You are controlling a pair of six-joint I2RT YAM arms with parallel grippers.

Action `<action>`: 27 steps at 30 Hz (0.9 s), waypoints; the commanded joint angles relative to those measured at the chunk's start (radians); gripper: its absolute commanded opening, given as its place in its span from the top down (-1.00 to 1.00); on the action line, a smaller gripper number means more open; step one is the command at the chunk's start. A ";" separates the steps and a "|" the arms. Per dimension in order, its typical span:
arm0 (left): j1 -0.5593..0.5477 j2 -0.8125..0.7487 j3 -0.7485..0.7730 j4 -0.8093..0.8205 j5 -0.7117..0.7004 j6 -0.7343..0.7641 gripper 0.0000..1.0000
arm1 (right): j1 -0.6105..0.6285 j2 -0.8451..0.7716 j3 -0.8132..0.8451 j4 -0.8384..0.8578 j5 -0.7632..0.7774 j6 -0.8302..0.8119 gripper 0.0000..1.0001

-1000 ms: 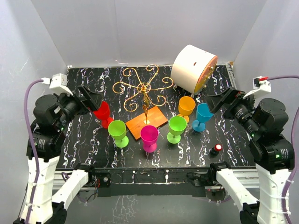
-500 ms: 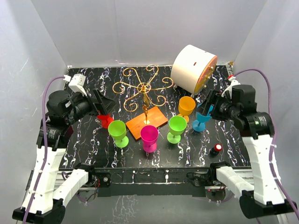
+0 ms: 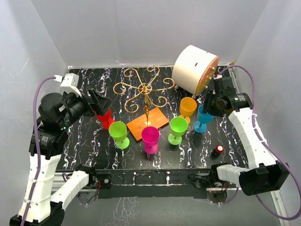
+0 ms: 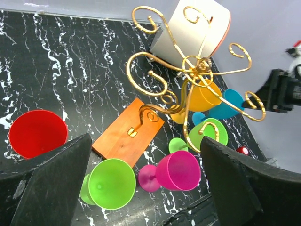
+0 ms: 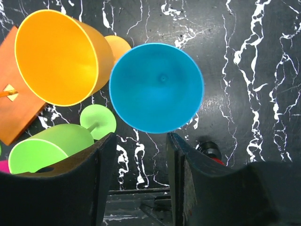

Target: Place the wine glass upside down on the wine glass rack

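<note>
The gold wire wine glass rack point(image 3: 143, 88) stands on its orange-brown wooden base point(image 3: 148, 123) at mid-table; it also shows in the left wrist view point(image 4: 188, 75). Several plastic wine glasses stand upright around it: red point(image 3: 105, 117), light green point(image 3: 118, 133), magenta point(image 3: 150, 137), green point(image 3: 178, 128), orange point(image 3: 187, 107) and blue point(image 3: 204, 117). My left gripper point(image 3: 99, 104) is open and empty, over the red glass point(image 4: 37, 133). My right gripper point(image 3: 210, 101) is open and empty, above the blue glass point(image 5: 156, 87), which lies just beyond its fingertips point(image 5: 109, 141).
A large white cylinder point(image 3: 195, 68) lies on its side at the back right, close behind the orange glass. A small red-topped button point(image 3: 218, 149) sits near the front right, also in the right wrist view point(image 5: 210, 151). White walls enclose the black marbled table point(image 3: 84, 136).
My right arm has come down and now hovers over the blue glass. My left arm has stayed over the red glass, hiding its bowl. No glass has moved.
</note>
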 commanded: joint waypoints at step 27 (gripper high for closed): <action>-0.062 0.005 0.212 -0.036 -0.015 0.052 -0.97 | 0.279 0.147 0.078 0.056 0.426 0.060 0.35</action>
